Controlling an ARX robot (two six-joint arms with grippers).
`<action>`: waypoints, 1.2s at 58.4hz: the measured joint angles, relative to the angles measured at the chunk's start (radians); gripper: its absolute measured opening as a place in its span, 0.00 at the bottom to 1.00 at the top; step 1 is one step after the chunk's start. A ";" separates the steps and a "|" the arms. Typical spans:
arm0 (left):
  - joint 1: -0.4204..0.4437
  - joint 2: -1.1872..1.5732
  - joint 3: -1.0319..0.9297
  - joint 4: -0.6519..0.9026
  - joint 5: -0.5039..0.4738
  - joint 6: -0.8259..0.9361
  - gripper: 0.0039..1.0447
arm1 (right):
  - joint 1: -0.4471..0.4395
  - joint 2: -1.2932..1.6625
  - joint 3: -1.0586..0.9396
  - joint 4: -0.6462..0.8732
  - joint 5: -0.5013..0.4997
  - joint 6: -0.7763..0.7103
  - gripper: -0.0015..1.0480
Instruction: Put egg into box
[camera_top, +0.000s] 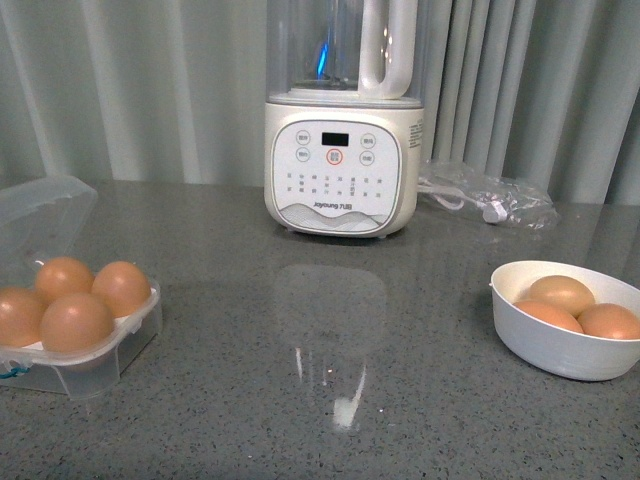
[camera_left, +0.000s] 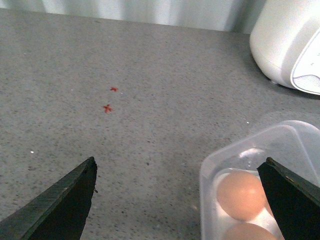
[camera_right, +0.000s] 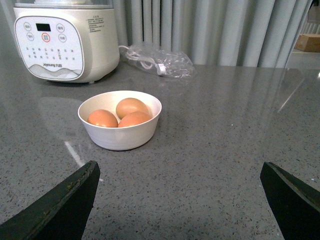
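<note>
The box (camera_top: 112, 362) stands at the table's left with its clear lid (camera_top: 45, 215) swung open, and several brown eggs (camera_top: 76, 321) fill its cups. In the left wrist view my left gripper (camera_left: 179, 161) is open just above the box (camera_left: 210, 172), one egg (camera_left: 241, 195) showing beside its far fingertip. Three more brown eggs (camera_top: 560, 293) lie in a white bowl (camera_top: 560, 355) at the right. My right gripper (camera_right: 180, 163) is open over bare table, short of the bowl (camera_right: 120, 137) and its eggs (camera_right: 131, 107). Neither arm shows in the front view.
A cream blender (camera_top: 340, 165) stands at the back centre. Beside it, to the right, lies a clear plastic bag with a white cable (camera_top: 490, 200). A grey curtain hangs behind the table. Two small red marks (camera_left: 107, 108) are on the tabletop near the box.
</note>
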 joint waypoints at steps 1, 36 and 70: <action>-0.005 -0.002 -0.002 -0.001 0.000 -0.002 0.94 | 0.000 0.000 0.000 0.000 0.000 0.000 0.93; -0.258 -0.150 -0.105 -0.124 -0.016 0.052 0.94 | 0.000 0.000 0.000 0.000 0.000 0.000 0.93; 0.070 -0.538 -0.208 -0.308 0.120 0.249 0.94 | 0.000 0.000 0.000 0.000 0.000 0.000 0.93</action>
